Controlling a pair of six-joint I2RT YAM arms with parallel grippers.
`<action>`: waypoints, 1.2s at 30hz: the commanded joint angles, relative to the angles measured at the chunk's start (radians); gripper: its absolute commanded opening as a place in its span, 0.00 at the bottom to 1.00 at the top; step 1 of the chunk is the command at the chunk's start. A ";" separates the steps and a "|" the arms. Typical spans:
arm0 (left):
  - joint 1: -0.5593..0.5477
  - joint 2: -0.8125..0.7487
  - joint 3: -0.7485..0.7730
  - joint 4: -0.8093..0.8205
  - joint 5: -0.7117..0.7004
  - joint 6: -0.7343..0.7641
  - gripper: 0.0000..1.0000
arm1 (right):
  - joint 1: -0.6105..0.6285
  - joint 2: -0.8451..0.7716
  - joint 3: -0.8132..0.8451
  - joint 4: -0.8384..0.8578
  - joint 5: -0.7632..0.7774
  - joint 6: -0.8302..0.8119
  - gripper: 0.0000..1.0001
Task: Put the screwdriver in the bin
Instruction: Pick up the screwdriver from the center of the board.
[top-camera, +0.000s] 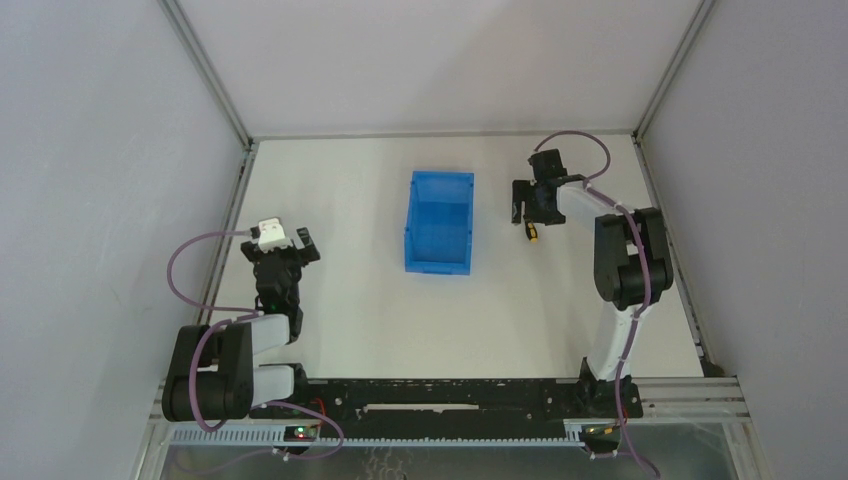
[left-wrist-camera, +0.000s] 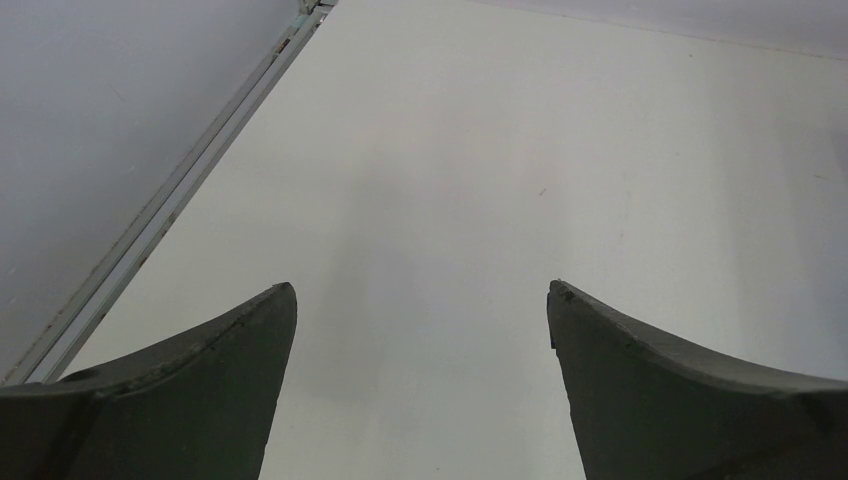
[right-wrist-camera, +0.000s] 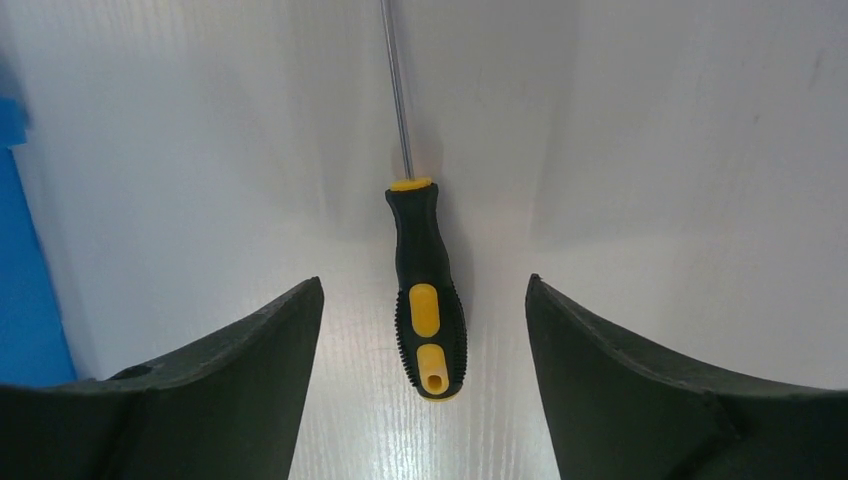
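A blue plastic rectangular open-top bin stands on the white desk. From the top view its inside shows only its own blue floor and walls.

The small screwdriver with a black-and-yellow handle and thin metal shaft lies flat on the desk outside the bin, just to the right of its right wall and apart from it. Only the handle end shows from above, as the right arm covers the rest.

In the right wrist view the screwdriver lies lengthwise between the right jaws, handle towards the camera and shaft pointing away. The right jaws are spread, one on each side of the handle, with bare desk showing between each and the handle. A strip of the bin's blue wall shows at the left edge of that view.

The left arm sits well left of the bin. The left jaws are spread wide over bare desk, pinching nothing.
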 joint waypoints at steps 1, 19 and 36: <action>0.005 -0.007 0.026 0.035 -0.012 0.020 1.00 | -0.004 0.014 0.047 -0.021 -0.005 0.016 0.74; 0.005 -0.006 0.026 0.034 -0.013 0.020 1.00 | 0.003 0.069 0.094 -0.100 0.013 0.002 0.20; 0.005 -0.007 0.027 0.034 -0.012 0.020 1.00 | 0.008 -0.029 0.111 -0.143 0.022 -0.001 0.13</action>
